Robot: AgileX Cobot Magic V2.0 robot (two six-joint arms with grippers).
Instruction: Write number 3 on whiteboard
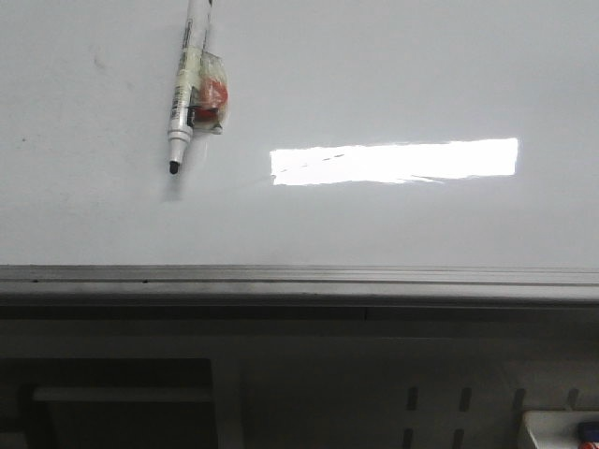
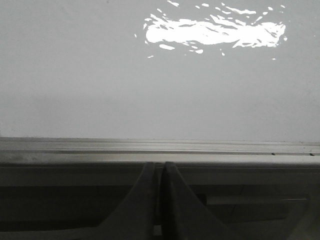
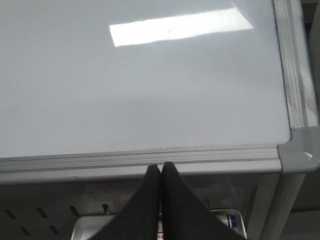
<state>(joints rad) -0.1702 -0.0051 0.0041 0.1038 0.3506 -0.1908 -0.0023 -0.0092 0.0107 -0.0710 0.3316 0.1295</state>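
The whiteboard [image 1: 374, 224] fills the front view, glossy white-grey, with a bright rectangular reflection [image 1: 393, 161] and a grey metal edge rail [image 1: 299, 279] along its near side. No number 3 shows on it in any view. A white marker [image 1: 187, 84] with a black tip, wrapped with tape and a red piece, lies at the far left of the board, tip toward the rail; no gripper is on it. My left gripper [image 2: 159, 166] is shut and empty just short of the rail [image 2: 160, 150]. My right gripper [image 3: 161, 166] is shut and empty at the rail near the board's right corner [image 3: 295, 150].
A grey perforated panel [image 1: 449, 402] lies below the rail and also shows in the right wrist view [image 3: 40, 215]. A white tray [image 1: 562, 426] with small items sits at the lower right, under my right gripper [image 3: 230, 219]. A few dark specks [image 1: 98, 61] mark the board.
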